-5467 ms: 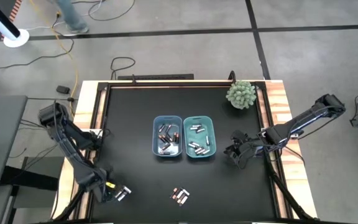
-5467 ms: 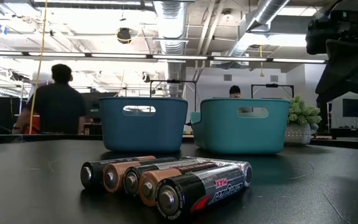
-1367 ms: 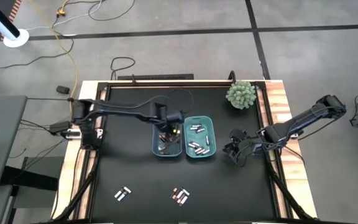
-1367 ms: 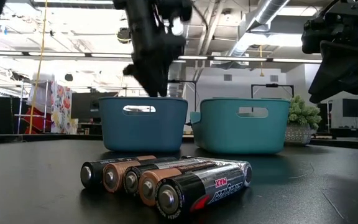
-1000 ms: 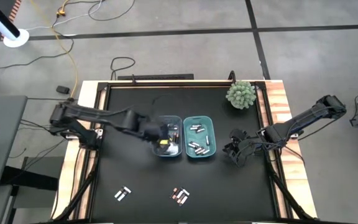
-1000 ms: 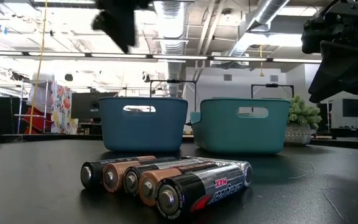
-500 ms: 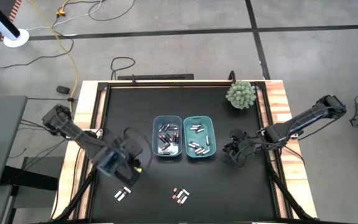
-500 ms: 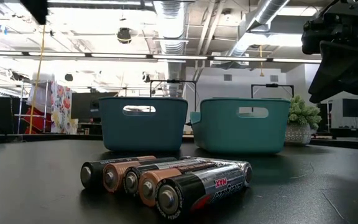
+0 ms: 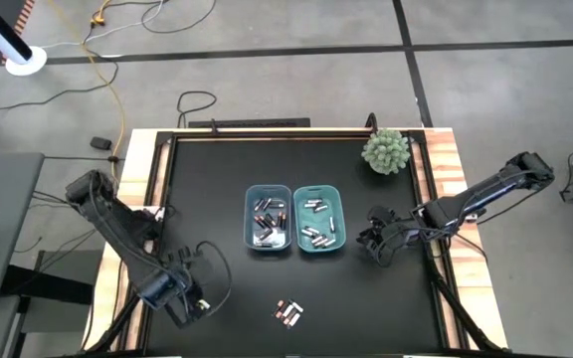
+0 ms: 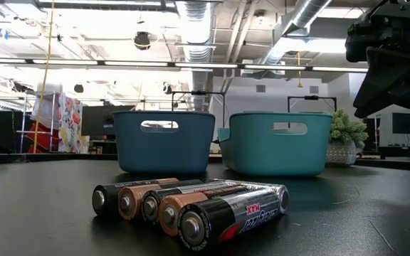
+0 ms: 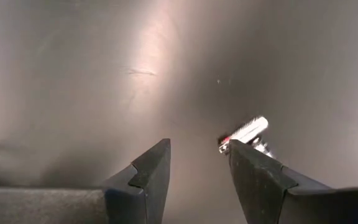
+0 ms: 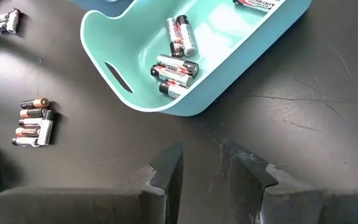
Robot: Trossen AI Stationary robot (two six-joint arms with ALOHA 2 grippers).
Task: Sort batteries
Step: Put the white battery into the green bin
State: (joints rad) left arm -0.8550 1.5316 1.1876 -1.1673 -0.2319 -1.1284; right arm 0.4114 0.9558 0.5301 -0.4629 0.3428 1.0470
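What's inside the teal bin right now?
The teal bin holds loose batteries: silvery cells with red and dark bands, several clustered near its handle end, two more beside them. The right wrist view cuts off the bin's far end, so any cells there go uncounted.

Two bins (image 9: 268, 218), one plant (image 9: 385, 150), six loose batteries (image 10: 191, 205) grouped, perhaps more elsewhere.

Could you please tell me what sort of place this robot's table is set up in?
Probably an open-plan lab or workshop: exposed ceiling ducts and strip lights overhead, a bare concrete floor with loose cables round the table, and more equipment in the room behind the bins.
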